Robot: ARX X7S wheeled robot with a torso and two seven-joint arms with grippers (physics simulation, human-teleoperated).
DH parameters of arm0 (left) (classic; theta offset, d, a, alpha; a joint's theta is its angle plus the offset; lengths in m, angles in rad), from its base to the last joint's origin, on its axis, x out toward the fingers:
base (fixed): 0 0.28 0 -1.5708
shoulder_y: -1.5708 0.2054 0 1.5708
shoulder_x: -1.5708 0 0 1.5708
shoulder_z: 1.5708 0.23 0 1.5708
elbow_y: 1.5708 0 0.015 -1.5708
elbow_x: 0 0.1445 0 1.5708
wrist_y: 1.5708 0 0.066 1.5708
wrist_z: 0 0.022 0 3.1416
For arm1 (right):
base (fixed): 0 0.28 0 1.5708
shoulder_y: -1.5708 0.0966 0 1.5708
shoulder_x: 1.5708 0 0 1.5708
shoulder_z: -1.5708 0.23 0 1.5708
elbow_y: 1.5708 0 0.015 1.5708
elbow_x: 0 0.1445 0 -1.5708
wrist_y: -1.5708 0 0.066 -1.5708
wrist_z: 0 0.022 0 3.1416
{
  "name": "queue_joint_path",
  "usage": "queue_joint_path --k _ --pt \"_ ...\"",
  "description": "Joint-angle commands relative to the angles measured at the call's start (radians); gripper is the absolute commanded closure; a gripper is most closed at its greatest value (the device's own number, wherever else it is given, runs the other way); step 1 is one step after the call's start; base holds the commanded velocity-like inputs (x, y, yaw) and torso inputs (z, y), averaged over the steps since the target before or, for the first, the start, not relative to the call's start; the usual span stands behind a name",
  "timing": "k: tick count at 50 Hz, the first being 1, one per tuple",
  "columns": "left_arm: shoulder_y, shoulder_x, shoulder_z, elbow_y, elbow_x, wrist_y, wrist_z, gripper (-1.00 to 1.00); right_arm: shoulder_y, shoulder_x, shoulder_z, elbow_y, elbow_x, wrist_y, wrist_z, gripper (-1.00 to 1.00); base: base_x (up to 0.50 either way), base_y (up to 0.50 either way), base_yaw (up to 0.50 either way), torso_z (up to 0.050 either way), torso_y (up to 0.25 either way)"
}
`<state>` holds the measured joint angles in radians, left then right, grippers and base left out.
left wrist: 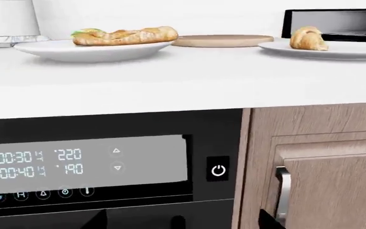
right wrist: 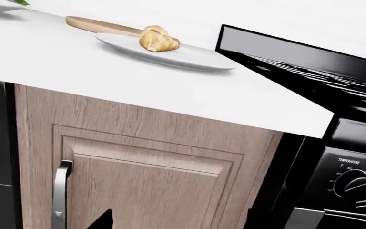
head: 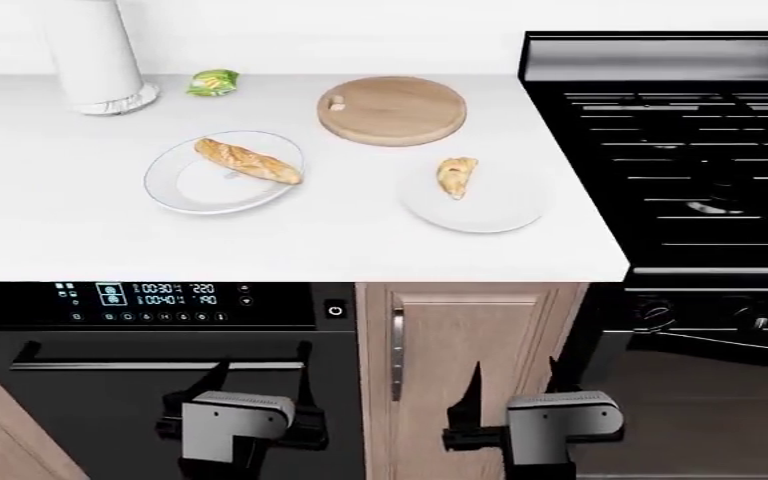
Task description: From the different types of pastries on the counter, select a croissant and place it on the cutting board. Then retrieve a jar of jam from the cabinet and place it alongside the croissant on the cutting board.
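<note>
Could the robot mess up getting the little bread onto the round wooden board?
It might. The croissant lies on a white plate that could slide if a claw pushes it. The baguette is on a plate nearby, so the robot could pick the wrong pastry. Both claws, left and right, hang low in front of the oven and the cabinet door and must rise past the counter edge to reach the cutting board.

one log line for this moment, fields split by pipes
phase: pre-reach | left pincer: open, low | right pincer: open, low | croissant: on white plate | cutting board: bare | jam: unseen
</note>
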<state>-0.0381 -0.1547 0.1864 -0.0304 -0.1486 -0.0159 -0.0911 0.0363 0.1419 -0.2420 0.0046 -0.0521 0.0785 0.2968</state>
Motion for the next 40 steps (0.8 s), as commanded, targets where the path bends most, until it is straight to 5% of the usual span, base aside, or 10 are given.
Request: queue_joint_path --k 1,10,17,23,40 --pt "-0.054 -0.005 -0.009 0.016 -0.004 -0.073 -0.038 -1.00 0.051 -0.004 0.016 0.032 0.016 0.064 0.020 -1.00 0.00 0.50 0.00 0.000 0.000" --pt "-0.290 0.006 -0.007 0.190 0.034 -0.417 -0.130 -1.00 0.262 0.022 0.020 -0.172 -0.004 0.482 -0.013 -1.00 0.01 0.07 0.00 0.000 0.000" --pt "-0.578 0.009 -0.043 0.268 -0.066 -0.804 -0.103 -1.00 0.519 0.019 0.131 -0.413 0.118 0.940 -0.112 -1.00 0.00 0.00 0.00 0.000 0.000" --pt "-0.743 0.008 -0.056 0.278 -0.108 -0.991 -0.098 -1.00 0.741 0.040 0.141 -0.488 0.123 1.202 -0.112 -1.00 0.00 0.00 0.00 0.000 0.000" --pt "-0.990 0.040 -0.018 0.102 -0.066 -1.054 -0.161 -1.00 0.966 0.133 -0.026 -0.356 0.082 1.269 -0.114 -1.00 0.45 0.04 0.00 0.000 0.000"
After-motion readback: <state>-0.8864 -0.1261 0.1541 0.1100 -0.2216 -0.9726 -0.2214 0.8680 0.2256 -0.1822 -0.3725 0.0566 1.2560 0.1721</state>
